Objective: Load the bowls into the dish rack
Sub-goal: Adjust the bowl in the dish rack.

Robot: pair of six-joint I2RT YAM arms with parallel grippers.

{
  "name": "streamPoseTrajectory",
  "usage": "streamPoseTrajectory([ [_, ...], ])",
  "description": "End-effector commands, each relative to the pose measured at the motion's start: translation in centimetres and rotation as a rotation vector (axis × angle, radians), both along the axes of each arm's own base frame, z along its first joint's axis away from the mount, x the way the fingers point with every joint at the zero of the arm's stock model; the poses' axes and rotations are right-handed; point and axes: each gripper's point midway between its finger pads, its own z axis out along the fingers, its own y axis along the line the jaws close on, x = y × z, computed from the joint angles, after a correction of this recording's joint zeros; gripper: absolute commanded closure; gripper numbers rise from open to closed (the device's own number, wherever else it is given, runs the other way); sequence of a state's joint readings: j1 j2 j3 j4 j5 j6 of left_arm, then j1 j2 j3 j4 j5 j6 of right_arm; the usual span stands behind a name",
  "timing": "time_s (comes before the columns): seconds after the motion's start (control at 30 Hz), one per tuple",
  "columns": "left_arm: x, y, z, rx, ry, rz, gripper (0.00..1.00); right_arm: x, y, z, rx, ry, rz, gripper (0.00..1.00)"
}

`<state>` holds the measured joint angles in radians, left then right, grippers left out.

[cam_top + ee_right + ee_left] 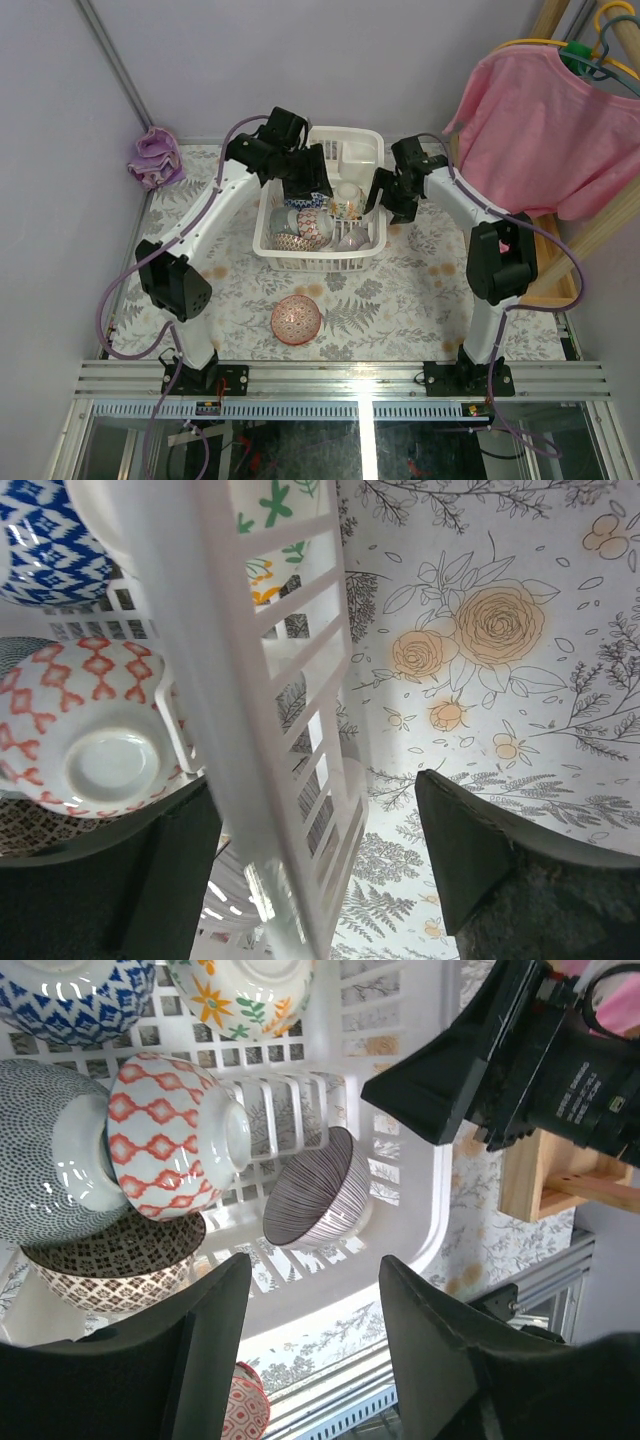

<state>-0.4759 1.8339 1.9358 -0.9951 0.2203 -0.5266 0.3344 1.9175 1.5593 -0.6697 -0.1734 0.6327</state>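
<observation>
Presently both jaws wide, empty, right pair straddling dish rack [318,263] wall, red bowl [297,320] outside.

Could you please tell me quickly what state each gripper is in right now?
Left gripper: open, holding nothing.
Right gripper: open, holding nothing; the dish rack wall shows between its jaws.

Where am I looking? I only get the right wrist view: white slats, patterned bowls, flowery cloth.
Observer: That's the right wall of the dish rack, standing mid-table.
Operator: Are all the bowls inside?
Observer: No, one red bowl sits on the table in front of the rack.
Operator: What's the other arm doing?
Observer: The left gripper hovers open above the rack, holding nothing.
</observation>
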Motion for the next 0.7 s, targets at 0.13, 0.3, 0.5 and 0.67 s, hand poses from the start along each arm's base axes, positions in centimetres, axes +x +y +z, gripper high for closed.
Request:
streamPoseTrajectory([
  [0.13,-3.4,-0.8,1.2,-0.091,0.064,-0.115,0.45,0.0,-1.3,8.8,-0.013,-0.168,-0.007,0.14],
  [0.3,-6.6,0.1,0.9,-0.094,0.127,-0.135,0.45,-2.3,-2.9,11.6,-0.026,-0.188,-0.003,0.12],
  [0.5,-11.8,2.0,0.7,-0.089,0.226,-0.089,0.45,-5.6,-4.2,14.3,0.001,-0.228,0.002,0.1],
  [0.67,-14.6,4.0,1.5,-0.041,0.265,-0.018,0.45,-7.6,-4.4,14.9,0.027,-0.225,0.024,0.1],
])
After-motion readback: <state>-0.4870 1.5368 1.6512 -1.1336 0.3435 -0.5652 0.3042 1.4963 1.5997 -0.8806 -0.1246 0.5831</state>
